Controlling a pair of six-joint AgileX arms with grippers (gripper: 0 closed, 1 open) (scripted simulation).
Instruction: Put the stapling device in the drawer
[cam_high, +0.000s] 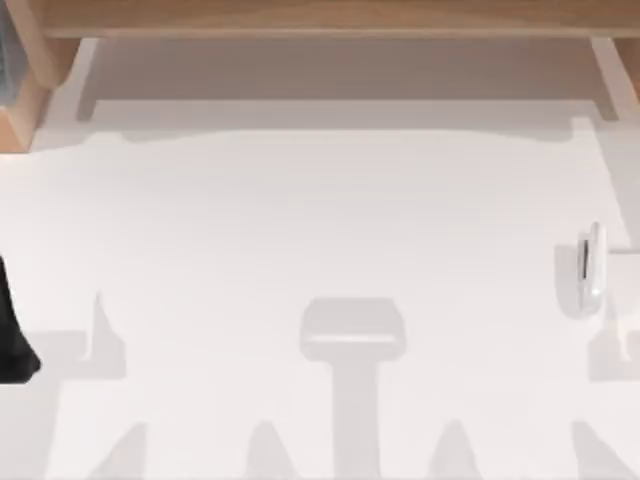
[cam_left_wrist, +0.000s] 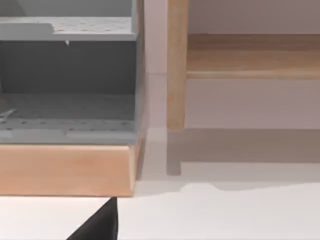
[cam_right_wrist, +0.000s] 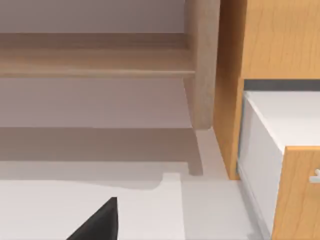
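The stapling device (cam_high: 588, 270), a small pale-grey stapler with a thin dark slit, lies on the white table near its right edge. Nothing touches it. A dark part of my left arm (cam_high: 12, 335) shows at the table's left edge, far from the stapler. One dark fingertip (cam_left_wrist: 100, 225) shows in the left wrist view, facing an open grey shelf unit with perforated grey shelves on a wooden base. Another dark fingertip (cam_right_wrist: 100, 222) shows in the right wrist view, over bare table. There a drawer (cam_right_wrist: 300, 190) with a wooden front and white inside stands pulled out of a wooden cabinet.
A wooden shelf (cam_high: 320, 18) runs along the back of the table on pale wooden legs (cam_left_wrist: 176, 75). A grey shelf unit on a wooden base sits at the back left. The white tabletop (cam_high: 320, 220) stretches wide between the two sides.
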